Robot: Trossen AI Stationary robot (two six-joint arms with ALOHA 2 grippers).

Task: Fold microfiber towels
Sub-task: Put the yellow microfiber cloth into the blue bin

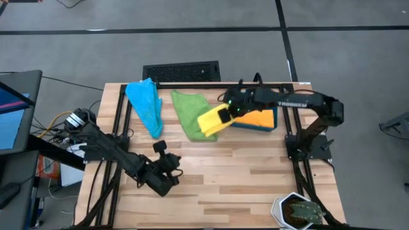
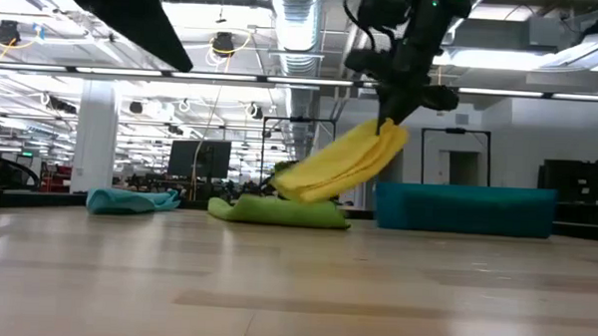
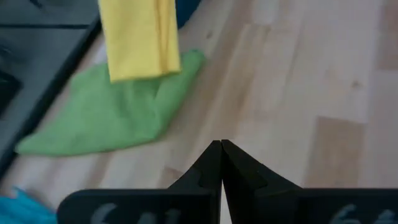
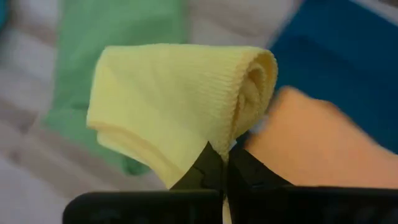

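Right gripper (image 1: 228,112) pinched the yellow towel (image 1: 213,121), which hung folded above the green towel (image 1: 190,112); its fingertips showed against the cloth. Beside it, the orange towel (image 1: 258,119) mostly covered the bin (image 1: 275,119). Left gripper (image 1: 176,160) hovered pressed together over bare worktop (image 1: 243,172). The blue towel (image 1: 146,103) lay near the far edge.

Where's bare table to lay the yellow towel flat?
Bare wood in front of the green towel, between the idle left pincer and the right arm's base. The back is crowded: blue towel, green towel, bin. Right pincer holds the yellow towel.
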